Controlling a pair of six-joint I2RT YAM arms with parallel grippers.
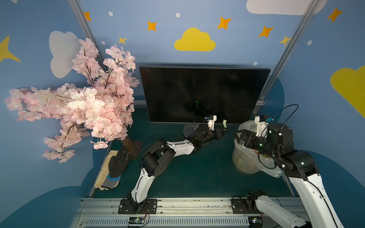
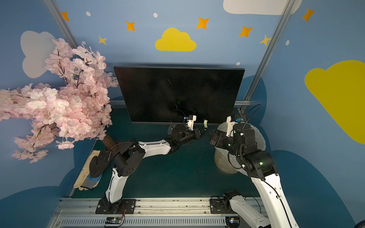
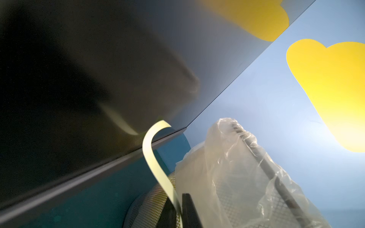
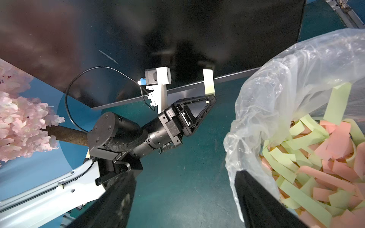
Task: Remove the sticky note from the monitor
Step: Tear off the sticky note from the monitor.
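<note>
The black monitor [image 1: 197, 92] [image 2: 173, 92] stands at the back of the table. A pale yellow-green sticky note [image 1: 224, 123] [image 2: 205, 124] [image 4: 208, 82] rises in front of its bottom edge, right of the middle. My left gripper [image 1: 224, 131] [image 2: 201, 131] [image 4: 210, 97] is shut on the note's lower end. In the left wrist view the sticky note [image 3: 152, 154] curls from the left gripper [image 3: 180, 199] up to the monitor [image 3: 79, 79]; I cannot tell whether it still sticks there. My right gripper [image 1: 240, 136] [image 2: 213, 138] [image 4: 183, 197] hangs open and empty by the bin.
A mesh bin [image 1: 245, 161] [image 2: 223, 161] [image 3: 237, 167] lined with a clear bag [image 4: 276, 88] stands at the right, holding several pink and green paper strips. A pink blossom tree [image 1: 79, 102] and gloves [image 1: 112, 169] are at the left. The monitor's round stand [image 1: 188, 131] is behind the left wrist.
</note>
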